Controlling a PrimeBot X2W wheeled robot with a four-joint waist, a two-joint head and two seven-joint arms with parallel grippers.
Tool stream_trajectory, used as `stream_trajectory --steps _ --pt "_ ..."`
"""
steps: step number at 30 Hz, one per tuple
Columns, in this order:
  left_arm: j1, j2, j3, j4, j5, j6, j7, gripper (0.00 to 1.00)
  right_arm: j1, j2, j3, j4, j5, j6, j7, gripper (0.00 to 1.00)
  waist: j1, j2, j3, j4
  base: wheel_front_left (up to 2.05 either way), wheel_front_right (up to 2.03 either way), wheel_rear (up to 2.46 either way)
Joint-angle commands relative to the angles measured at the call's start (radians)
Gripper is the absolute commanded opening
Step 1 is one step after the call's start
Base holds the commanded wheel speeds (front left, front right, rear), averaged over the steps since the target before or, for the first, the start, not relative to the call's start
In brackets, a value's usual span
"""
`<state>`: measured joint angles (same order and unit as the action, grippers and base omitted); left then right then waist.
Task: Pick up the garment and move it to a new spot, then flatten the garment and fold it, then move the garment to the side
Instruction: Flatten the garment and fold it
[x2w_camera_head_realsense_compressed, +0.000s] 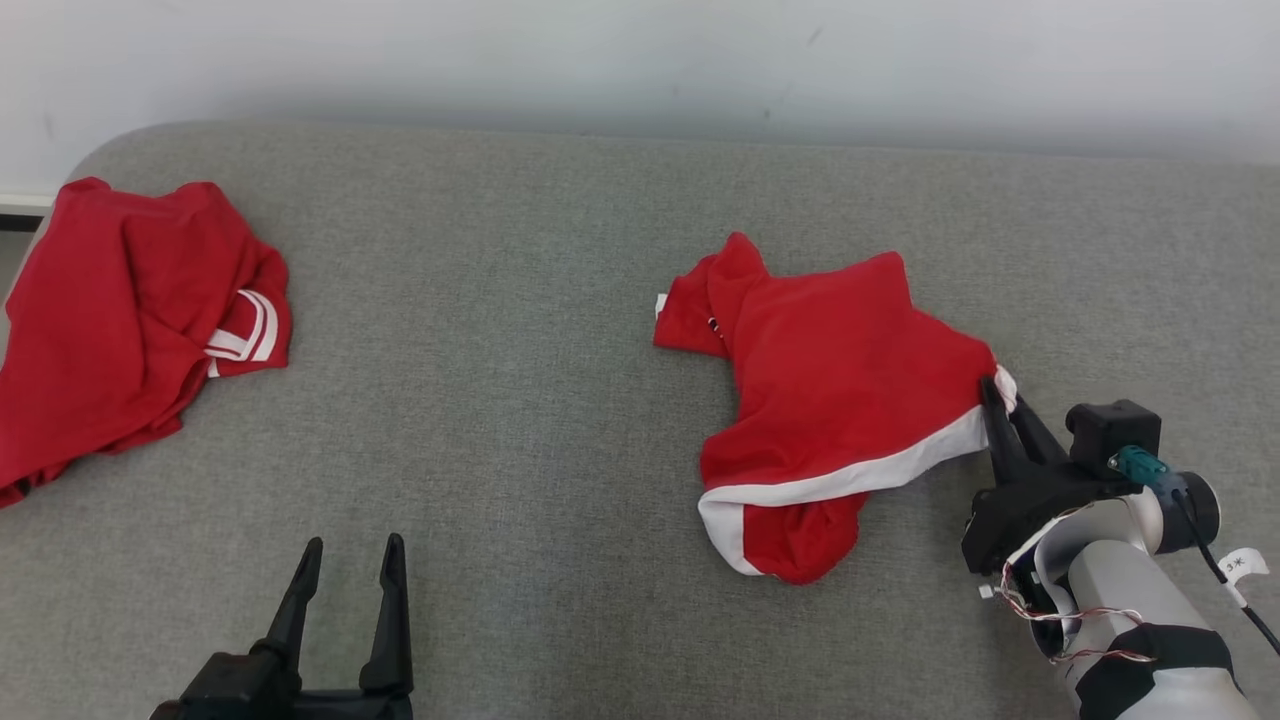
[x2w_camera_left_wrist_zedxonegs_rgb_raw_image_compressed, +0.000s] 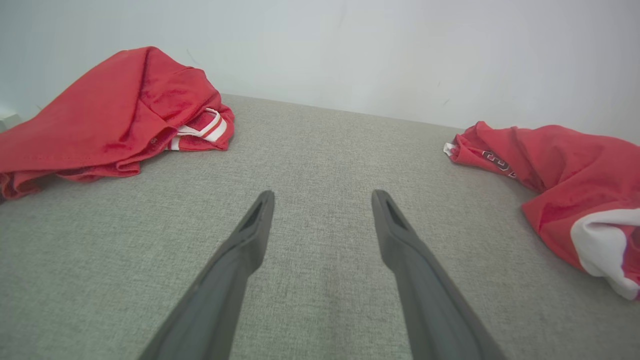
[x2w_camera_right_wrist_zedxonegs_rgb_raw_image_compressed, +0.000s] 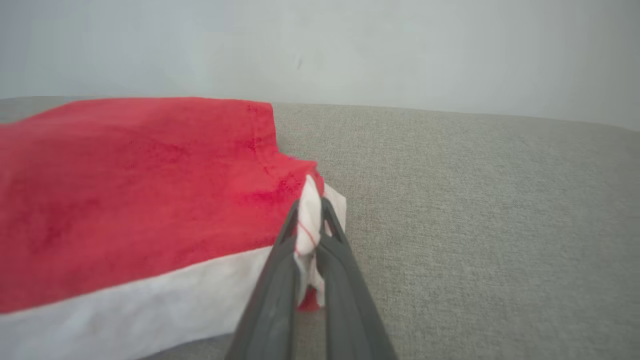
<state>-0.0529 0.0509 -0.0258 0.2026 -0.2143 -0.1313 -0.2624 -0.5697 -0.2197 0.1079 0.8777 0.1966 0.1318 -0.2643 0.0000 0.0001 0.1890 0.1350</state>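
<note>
Now, right tool (x2w_camera_head_realsense_compressed: 1000, 392): clamped on the garment (x2w_camera_head_realsense_compressed: 840, 370) at its white-banded corner.
Left tool (x2w_camera_head_realsense_compressed: 354, 545): jaws spread, empty, well left of the garment.

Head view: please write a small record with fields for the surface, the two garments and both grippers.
surface: grey padded surface, pale wall behind
right side: red garment with white band, crumpled
left side: second red garment, crumpled
left arm: left gripper open, holding nothing
right arm: right gripper shut on the white band's corner
</note>
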Motion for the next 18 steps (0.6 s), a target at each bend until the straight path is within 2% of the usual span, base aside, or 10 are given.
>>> stream_trajectory --steps 1,10,18 --pt "0.001 -0.001 0.005 0.0 -0.003 0.002 -0.002 1.0 0.013 -0.002 0.001 -0.019 0.009 -0.002 -0.002 0.0 0.0 -0.0001 -0.007 -0.01 0.0 0.0 0.0" --pt "0.036 -0.001 0.024 -0.002 -0.001 0.002 -0.002 1.0 0.13 0.024 -0.07 -0.271 0.074 -0.002 -0.002 0.0 0.0 -0.0001 -0.055 -0.071 0.0 0.0 0.0" --pt "0.047 -0.001 0.002 0.0 -0.007 0.002 -0.002 1.0 0.375 0.05 -0.179 -0.515 0.127 -0.002 -0.002 0.0 0.0 -0.0001 -0.077 -0.104 0.0 0.0 0.0"
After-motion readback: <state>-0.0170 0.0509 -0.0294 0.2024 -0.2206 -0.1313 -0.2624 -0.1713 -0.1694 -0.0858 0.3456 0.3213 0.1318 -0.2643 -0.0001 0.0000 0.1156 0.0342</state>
